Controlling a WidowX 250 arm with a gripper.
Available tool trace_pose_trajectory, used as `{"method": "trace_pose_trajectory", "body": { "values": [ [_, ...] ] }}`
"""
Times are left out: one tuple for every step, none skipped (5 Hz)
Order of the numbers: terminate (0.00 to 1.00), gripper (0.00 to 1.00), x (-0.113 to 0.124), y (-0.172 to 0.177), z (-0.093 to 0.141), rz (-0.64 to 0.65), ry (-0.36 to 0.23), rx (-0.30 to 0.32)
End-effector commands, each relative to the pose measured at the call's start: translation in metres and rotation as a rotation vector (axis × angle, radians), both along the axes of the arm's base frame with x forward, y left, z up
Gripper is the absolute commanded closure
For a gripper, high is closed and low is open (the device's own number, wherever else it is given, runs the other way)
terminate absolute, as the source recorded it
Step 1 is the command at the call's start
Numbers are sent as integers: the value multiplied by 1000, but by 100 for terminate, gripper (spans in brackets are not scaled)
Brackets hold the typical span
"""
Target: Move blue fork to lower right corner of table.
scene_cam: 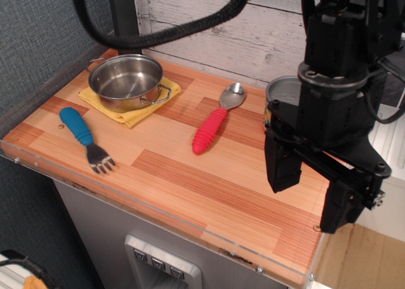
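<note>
Blue fork (pixel 85 138), lying just in front of the steel pot (pixel 126 80) on the bench (pixel 209 188), looks light and stiff, its ribbed rubbery handle the grippy hold for the open, empty hand (pixel 310 188).

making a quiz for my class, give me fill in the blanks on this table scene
1. The blue fork lies near the table's ____ edge.
2. The steel pot sits on a ____ cloth.
3. The spoon has a ____ handle.
4. The gripper holds ____.

Missing words: left; yellow; red; nothing
</note>
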State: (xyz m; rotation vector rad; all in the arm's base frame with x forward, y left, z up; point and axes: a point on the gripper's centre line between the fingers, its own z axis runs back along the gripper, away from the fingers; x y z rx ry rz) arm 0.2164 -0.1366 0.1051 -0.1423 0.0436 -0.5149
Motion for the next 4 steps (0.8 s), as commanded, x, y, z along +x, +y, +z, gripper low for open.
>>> {"method": "trace_pose_trajectory", "body": {
  "values": [
    [0, 0, 0, 0, 0, 0, 0, 0],
    [0, 0, 1, 26, -1, 137, -9, 26],
    [0, 0, -1, 57, 2, 301, -33, 68],
    [0, 0, -1, 99, 5, 513, -56, 112]
  ]
}}
